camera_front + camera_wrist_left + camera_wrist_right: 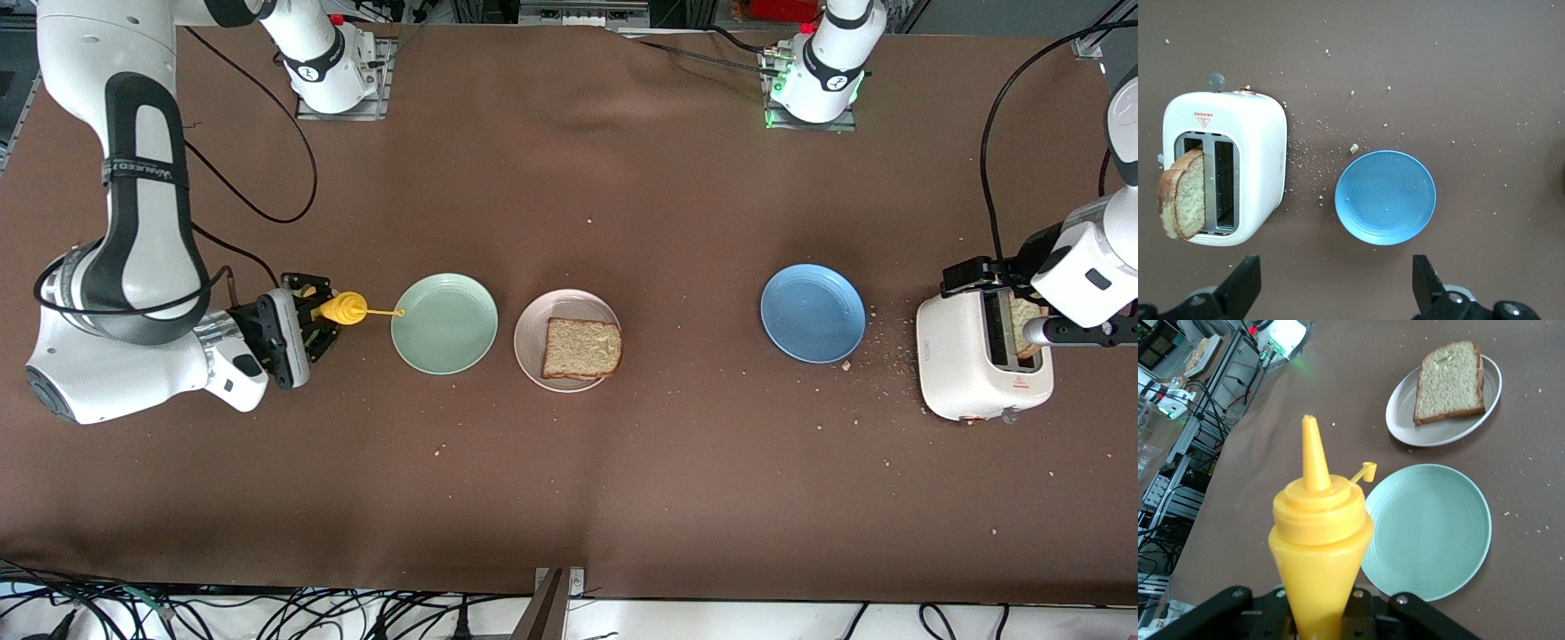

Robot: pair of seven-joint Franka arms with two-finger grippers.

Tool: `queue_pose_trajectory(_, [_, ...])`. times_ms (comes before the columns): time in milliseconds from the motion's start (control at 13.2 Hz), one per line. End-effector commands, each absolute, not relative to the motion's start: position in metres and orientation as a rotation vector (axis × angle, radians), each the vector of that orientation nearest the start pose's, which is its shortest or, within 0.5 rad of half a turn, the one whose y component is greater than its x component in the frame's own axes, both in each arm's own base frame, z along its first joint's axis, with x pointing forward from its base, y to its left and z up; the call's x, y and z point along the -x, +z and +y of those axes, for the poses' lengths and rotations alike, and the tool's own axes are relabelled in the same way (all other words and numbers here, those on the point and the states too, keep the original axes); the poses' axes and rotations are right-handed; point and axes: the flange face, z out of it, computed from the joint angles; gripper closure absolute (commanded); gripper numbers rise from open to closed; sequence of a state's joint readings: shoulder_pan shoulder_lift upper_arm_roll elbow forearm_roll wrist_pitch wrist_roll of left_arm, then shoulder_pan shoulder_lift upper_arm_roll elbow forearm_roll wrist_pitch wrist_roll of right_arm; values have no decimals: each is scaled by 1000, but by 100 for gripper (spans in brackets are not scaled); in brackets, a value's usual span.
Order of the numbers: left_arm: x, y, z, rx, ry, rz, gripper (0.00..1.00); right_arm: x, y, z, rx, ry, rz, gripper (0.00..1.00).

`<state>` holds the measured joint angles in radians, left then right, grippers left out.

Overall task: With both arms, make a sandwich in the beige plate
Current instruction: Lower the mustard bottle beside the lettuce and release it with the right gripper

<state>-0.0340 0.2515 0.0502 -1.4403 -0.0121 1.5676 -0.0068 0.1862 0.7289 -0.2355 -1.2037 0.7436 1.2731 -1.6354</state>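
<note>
The beige plate lies mid-table with one slice of brown bread flat on it. My right gripper is shut on a yellow squeeze bottle, held beside the mint green plate with its nozzle pointing toward that plate. At the left arm's end a second slice sticks up out of the white toaster. My left gripper hangs open over the toaster, holding nothing.
A blue plate lies between the beige plate and the toaster, with nothing on it. Crumbs are scattered on the brown cloth round the toaster. Cables run along the table edge nearest the front camera.
</note>
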Motion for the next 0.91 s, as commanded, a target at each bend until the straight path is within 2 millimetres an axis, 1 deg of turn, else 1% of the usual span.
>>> queue_pose_trajectory(0, [-624, 550, 6, 3115, 139, -21, 0, -657, 313, 64, 1395, -225, -1601, 100])
queue_pose_trajectory(152, [-626, 552, 4, 3114, 103, -2, 0, -639, 275, 37, 1273, -368, -1583, 100])
queue_pose_trajectory(228, [-627, 552, 3, 3122, 100, -12, 0, -626, 255, 32, 1208, -411, -1595, 100])
queue_pose_trajectory(304, [-627, 552, 2, 3117, 103, -14, 0, -612, 237, 23, 1167, -462, -1575, 100])
queue_pose_trajectory(456, [-626, 552, 4, 3110, 103, 3, 0, -590, 209, 9, 1109, -549, -1564, 100])
queue_pose_trajectory(532, [-626, 552, 5, 3105, 102, -1, 0, -587, 202, 7, 1097, -577, -1588, 100])
queue_pose_trajectory(608, [-626, 552, 11, 3108, 100, -10, 0, -586, 191, 4, 1083, -613, -1626, 100])
queue_pose_trajectory(684, [-626, 552, 14, 3111, 101, -18, 0, -583, 174, 1, 1064, -640, -1650, 100])
queue_pose_trajectory(759, [-625, 554, 15, 3109, 101, -18, 0, -582, 162, 1, 1049, -666, -1675, 100])
queue_pose_trajectory(835, [-624, 557, 13, 3119, 96, -19, 0, -584, 159, 1, 1036, -704, -1692, 100])
